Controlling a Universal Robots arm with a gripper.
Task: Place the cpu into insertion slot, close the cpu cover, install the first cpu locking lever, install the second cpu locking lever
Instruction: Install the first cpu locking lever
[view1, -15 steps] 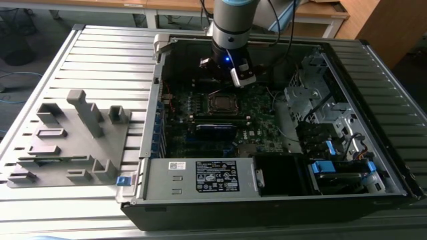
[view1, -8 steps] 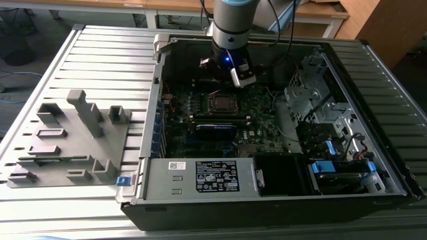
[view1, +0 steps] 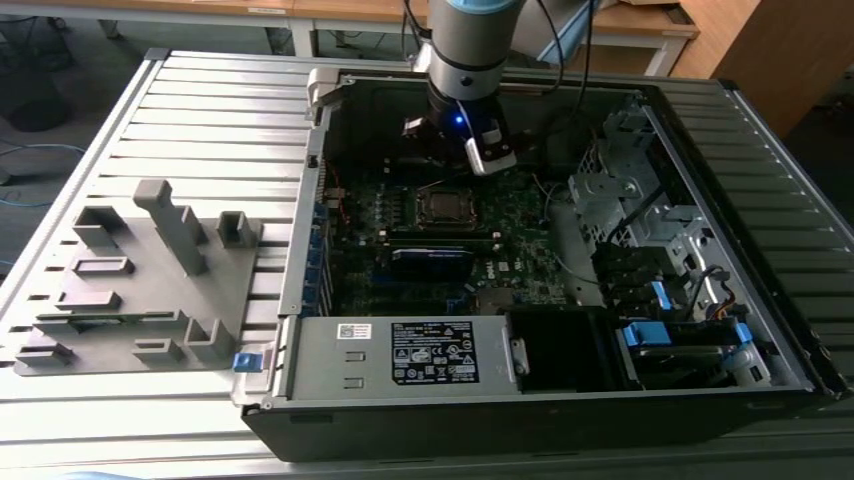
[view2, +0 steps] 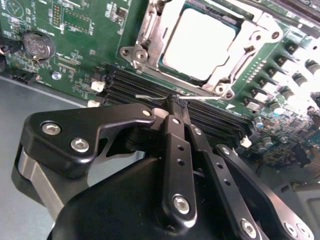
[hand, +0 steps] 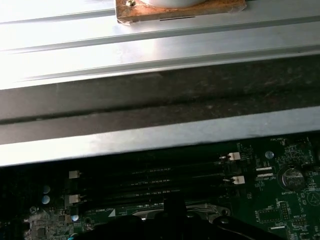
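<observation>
Inside the open computer case (view1: 304, 230), over the memory slots (view2: 132, 84): end effector (view2: 176, 102) pressed together, tips at a thin wire locking lever (view2: 147, 97). Just beyond, cpu (view2: 200, 42) seated in the insertion slot (view1: 442, 205) on the green motherboard (view2: 75, 50), cpu cover (view2: 250, 46) lying flat around it.

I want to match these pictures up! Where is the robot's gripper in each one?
Exterior view: the gripper hangs inside the computer case, close to the cpu.
Second wrist view: the big black gripper has its tip at the memory slots, next to the cpu.
First wrist view: its dark tip is next to the same slots.
Shared landmark: the memory slots, in both wrist views.
</observation>
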